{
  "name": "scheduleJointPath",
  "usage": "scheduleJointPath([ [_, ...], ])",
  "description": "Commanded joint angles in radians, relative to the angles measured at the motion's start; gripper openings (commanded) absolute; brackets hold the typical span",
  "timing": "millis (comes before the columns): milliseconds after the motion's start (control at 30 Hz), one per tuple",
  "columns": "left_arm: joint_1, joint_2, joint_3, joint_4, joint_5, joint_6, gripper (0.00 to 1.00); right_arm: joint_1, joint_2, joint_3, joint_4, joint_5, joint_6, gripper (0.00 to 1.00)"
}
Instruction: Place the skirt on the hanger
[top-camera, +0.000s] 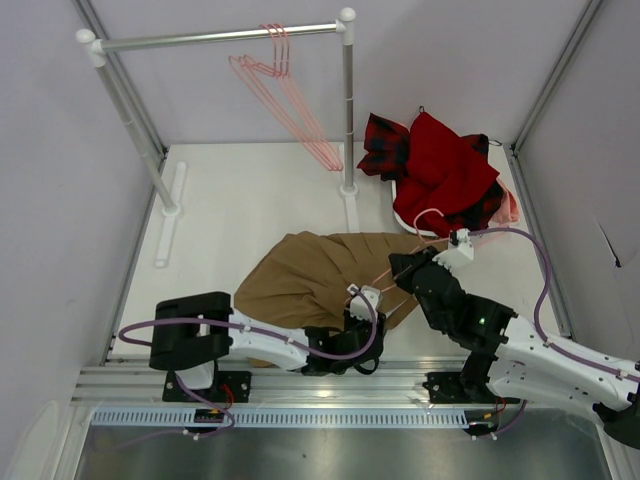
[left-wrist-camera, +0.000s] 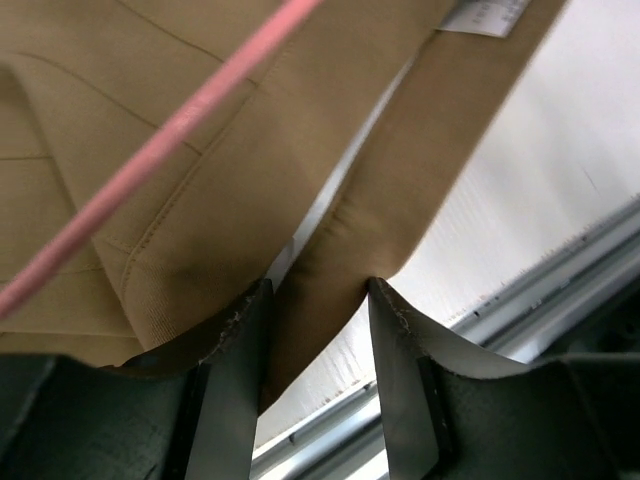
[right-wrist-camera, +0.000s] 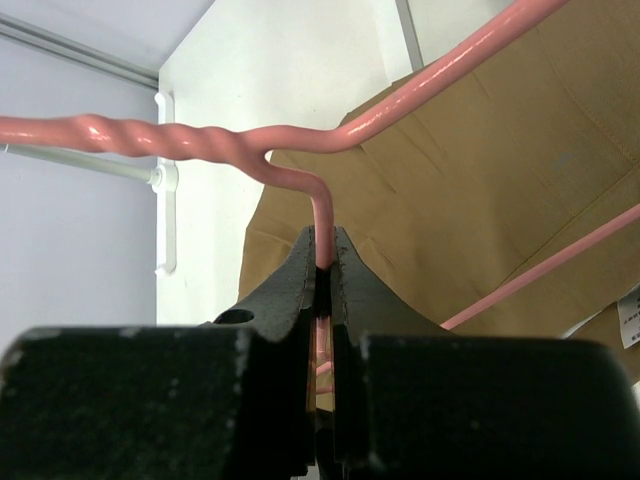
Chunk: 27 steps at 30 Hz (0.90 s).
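Top: skirt lies spread on the bench, near-centre, just ahead of both arms. Left end effector is at its near-right edge. Right end effector is just right of that and holds the hanger, hook pointing away and wire legs lying over the cloth. Spare hangers on the rack, red pile far right. Neither is involved.

Left wrist: left end effector has its jaws about half apart. A band of skirt, which looks like the waistband, runs between the fingers and touches both tips. Can't tell if it's actually pinched or just sitting there. Hanger wire crosses above the cloth. Bench shows through a gap between two layers, so the waist looks parted.

Right wrist: right end effector is fully closed on the hanger wire, just below the twisted neck. Skirt sits behind it.

Handling, my read: the skirt is light, limp cloth that will sag and fold, and it won't slide on its own. Best hold is the stitched waistband, one layer only, so the opening stays open for the wire. The hanger is thin, stiff and smooth, so it may swivel in the pinch. Gripping near the neck gives the best control.
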Motion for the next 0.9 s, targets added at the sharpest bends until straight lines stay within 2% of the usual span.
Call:
scheduleJointPath([
  [0,0.021,0.007,0.034,-0.016,-0.058,-0.064,0.49,-0.003,-0.002,0.051,0.026,0.048,0.002,0.00],
  [133,0.031,0.005,0.038,-0.044,-0.087,-0.098,0.50,-0.003,0.007,0.050,0.036,0.039,0.003,0.00],
  [233,0.031,-0.010,0.020,-0.001,-0.075,-0.092,0.50,-0.003,0.018,0.053,0.036,0.039,0.003,0.00],
  [400,0.031,-0.074,-0.107,0.199,-0.036,-0.053,0.51,-0.005,0.024,0.048,0.033,0.044,0.006,0.00],
  [533,0.029,-0.113,-0.157,0.273,-0.024,-0.033,0.54,-0.006,0.038,0.051,0.038,0.041,0.009,0.00],
  [667,0.029,-0.096,-0.117,0.192,-0.053,-0.059,0.55,-0.006,0.045,0.053,0.049,0.033,0.006,0.00],
  [800,0.026,-0.119,-0.157,0.315,-0.010,-0.018,0.58,-0.006,0.051,0.056,0.036,0.039,0.007,0.00],
  [867,0.026,-0.133,-0.169,0.307,-0.007,-0.018,0.60,-0.008,0.050,0.056,0.032,0.041,0.009,0.00],
])
